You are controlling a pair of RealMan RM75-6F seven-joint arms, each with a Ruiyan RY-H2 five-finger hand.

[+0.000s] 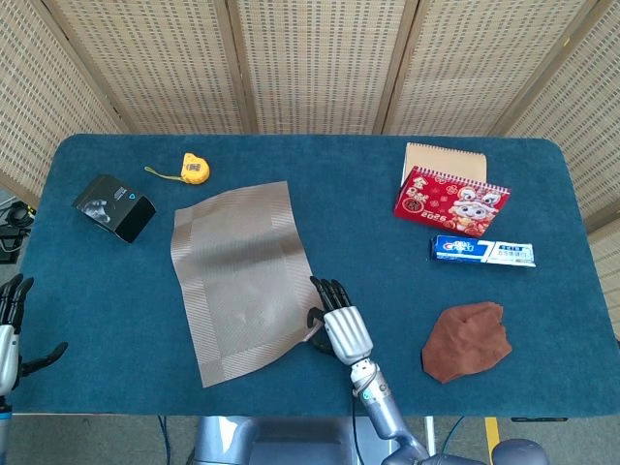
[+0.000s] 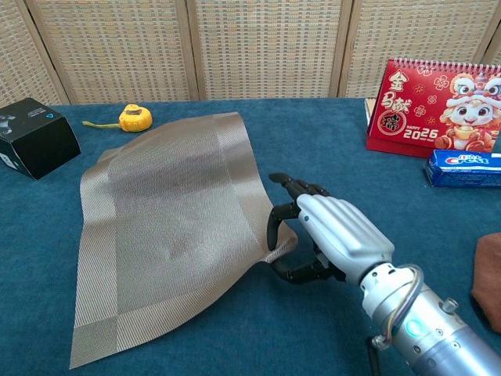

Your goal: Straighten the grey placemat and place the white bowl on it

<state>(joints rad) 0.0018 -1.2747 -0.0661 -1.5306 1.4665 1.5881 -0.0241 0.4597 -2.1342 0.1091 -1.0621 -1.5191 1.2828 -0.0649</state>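
The grey placemat (image 1: 242,276) (image 2: 168,227) lies skewed on the blue table, its near right corner lifted off the cloth. My right hand (image 1: 337,325) (image 2: 329,235) pinches that corner between thumb and fingers, at the mat's right edge. At the far left edge of the head view my left hand (image 1: 12,325) hangs off the table with its fingers apart and nothing in them. No white bowl shows in either view.
A black box (image 1: 114,206) and a yellow tape measure (image 1: 195,168) sit at the back left. A red calendar (image 1: 450,199), a toothpaste box (image 1: 483,251) and a brown cloth (image 1: 467,340) occupy the right side.
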